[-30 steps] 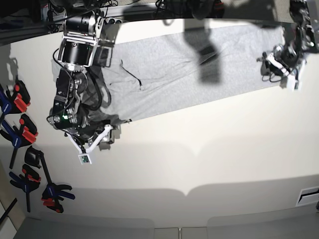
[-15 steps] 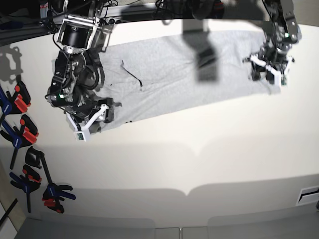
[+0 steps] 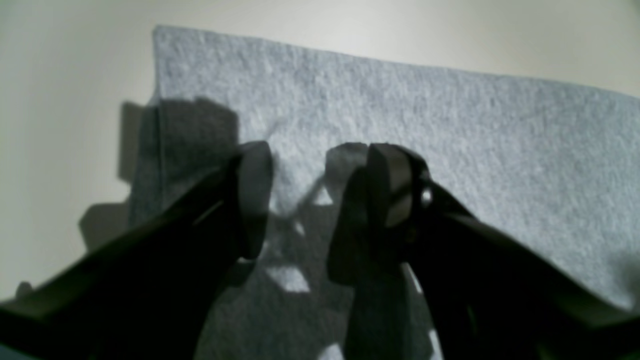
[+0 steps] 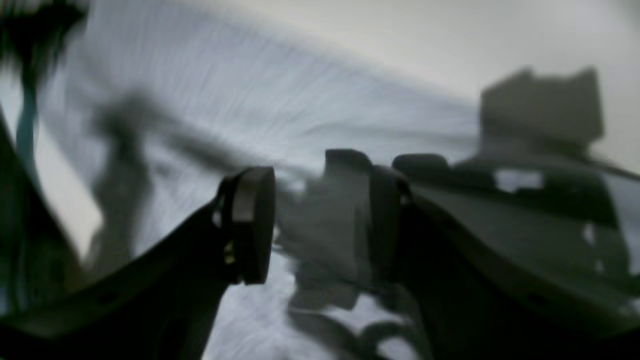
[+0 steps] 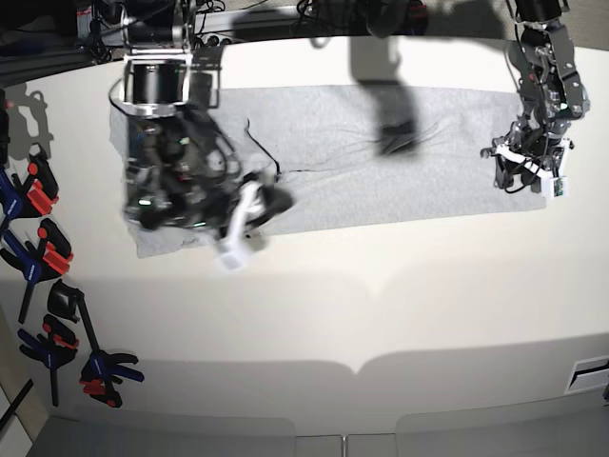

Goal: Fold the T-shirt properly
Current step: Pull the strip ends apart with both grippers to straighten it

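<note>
T-shirt (image 5: 362,152): a light grey band lying flat across the far part of the tabletop (image 5: 400,305), its long axis running side to side in the base view; it looks already folded lengthwise, with no lettering showing.

Left hand (image 3: 312,200): over the end of the shirt at the base view's right, near a corner and its two straight edges. The pads stand apart with bare cloth in the gap, so it grips nothing.

Right hand (image 4: 320,215): well above the opposite end, at the base view's left. The wrist view is smeared, but the pads are clearly spread and nothing sits between them.

Key relation: the shirt's long axis runs from one hand to the other, each hand sitting above its own end, so neither arm needs to cross over. The cloth lies directly under the left pads; the corner is a little ahead of them.

Judged step: the long band probably calls for an end-to-end fold, which needs both hands pinching an edge first.

Clamps (image 5: 43,252): lying well clear at the tabletop's left side.
</note>
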Motion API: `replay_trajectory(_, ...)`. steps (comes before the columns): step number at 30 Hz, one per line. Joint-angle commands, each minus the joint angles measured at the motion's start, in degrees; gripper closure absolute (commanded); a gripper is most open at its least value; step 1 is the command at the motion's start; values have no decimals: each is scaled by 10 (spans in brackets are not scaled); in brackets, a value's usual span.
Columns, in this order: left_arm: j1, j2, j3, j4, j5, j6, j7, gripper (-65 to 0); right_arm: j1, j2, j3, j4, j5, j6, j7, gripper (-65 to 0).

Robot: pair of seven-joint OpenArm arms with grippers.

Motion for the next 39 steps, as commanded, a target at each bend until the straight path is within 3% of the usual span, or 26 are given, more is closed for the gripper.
replay_trajectory(1,18,5,5,-22,36,21,111,-290,14,5,-22,11,9,8,-3,-290)
replay_trajectory(6,18,5,5,-22,36,21,111,-290,14,7,-144,11,9,8,-52,-290)
replay_trajectory(11,18,5,5,-22,38,21,111,-290,14,35,-189,14,44,8,-58,-290)
replay_trajectory(18,18,5,5,-22,37,21,111,-290,14,89,-134,74,130,8,-58,-290)
replay_trajectory(24,18,5,5,-22,38,21,111,-290,14,86,2,166,183,8,-58,-290)
replay_trajectory(27,18,5,5,-22,37,21,111,-290,10,79,75,181,124,3,-12,-290)
replay_trajectory(29,18,5,5,-22,37,21,111,-290,-2,66,121,181,38,-18,20,-290)
replay_trajectory(33,18,5,5,-22,36,22,111,-290,-56,27,203,181,-122,-31,88,-290)
replay_trajectory(39,17,4,5,-22,37,21,111,-293,-147,0,239,136,-200,-33,222,-290)
